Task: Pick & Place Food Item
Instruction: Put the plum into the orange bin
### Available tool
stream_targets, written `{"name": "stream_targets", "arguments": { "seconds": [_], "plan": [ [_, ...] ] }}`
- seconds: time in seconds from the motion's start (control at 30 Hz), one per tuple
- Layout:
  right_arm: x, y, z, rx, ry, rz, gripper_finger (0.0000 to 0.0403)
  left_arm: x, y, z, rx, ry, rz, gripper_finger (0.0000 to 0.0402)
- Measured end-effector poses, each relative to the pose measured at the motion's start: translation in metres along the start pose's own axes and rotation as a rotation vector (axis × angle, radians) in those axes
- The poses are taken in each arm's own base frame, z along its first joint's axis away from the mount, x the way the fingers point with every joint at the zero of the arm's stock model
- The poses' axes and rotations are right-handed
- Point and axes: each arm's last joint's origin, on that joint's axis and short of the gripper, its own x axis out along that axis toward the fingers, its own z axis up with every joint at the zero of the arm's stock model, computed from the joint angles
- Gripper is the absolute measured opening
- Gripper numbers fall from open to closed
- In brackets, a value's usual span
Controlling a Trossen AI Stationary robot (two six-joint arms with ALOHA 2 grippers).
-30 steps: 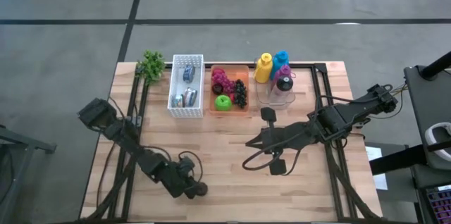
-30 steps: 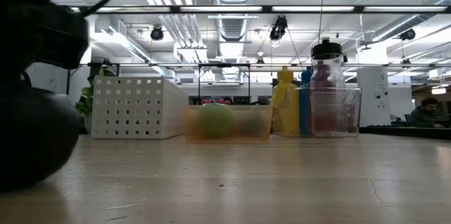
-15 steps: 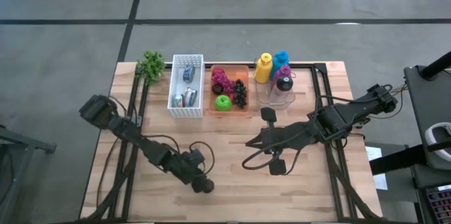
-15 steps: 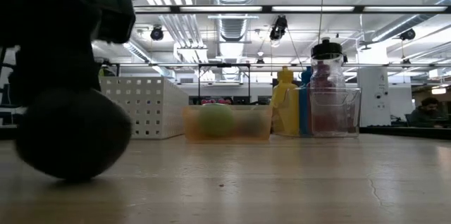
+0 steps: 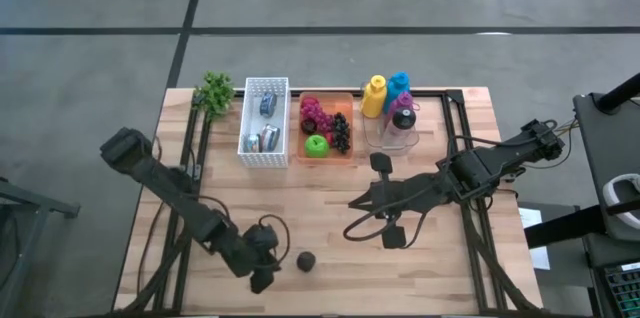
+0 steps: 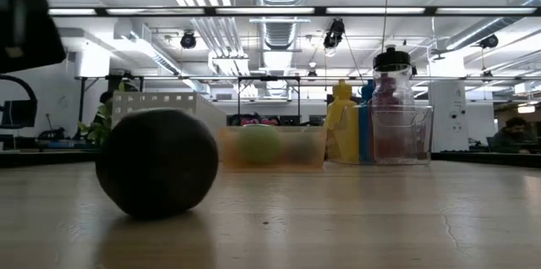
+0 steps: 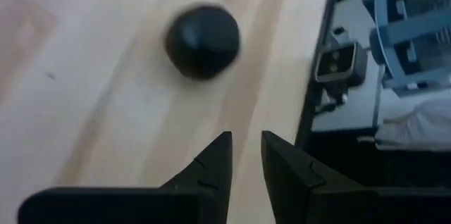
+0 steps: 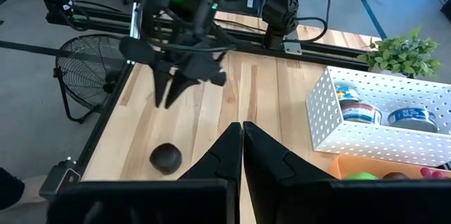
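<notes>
High view, dark ball free near table's front edge, left jaws slightly apart, right jaws closed.

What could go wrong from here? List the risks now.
1. The dark round fruit lies loose on the bare wooden table, close to its near edge; being round, it might roll off.
2. The left pincer hangs beside the fruit with its fingers only narrowly apart; a grab at that gap may knock the fruit away instead of gripping it.
3. The orange bin already holds grapes and a green apple, leaving little room.
</notes>
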Motion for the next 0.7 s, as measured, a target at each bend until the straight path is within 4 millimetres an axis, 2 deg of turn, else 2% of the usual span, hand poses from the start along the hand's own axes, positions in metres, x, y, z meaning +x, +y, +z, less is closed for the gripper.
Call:
{"name": "stream_targets", "arguments": {
  "seconds": [0.13,0.47,0.7],
  "plan": [
    [0.0,0.0,0.0,0.0,0.0,-0.001,0.0008,0.014,-0.002,-0.008,0.021,0.01,-0.021,0.0081],
    [0.0,0.0,0.0,-0.001,0.001,0.0,0.0008,0.061,-0.005,-0.01,0.073,-0.004,-0.167,0.0081],
    [0.0,0.0,0.0,-0.001,0.001,0.0,0.0008,0.072,0.005,0.004,0.126,-0.041,-0.143,0.0081]
  ]
}}
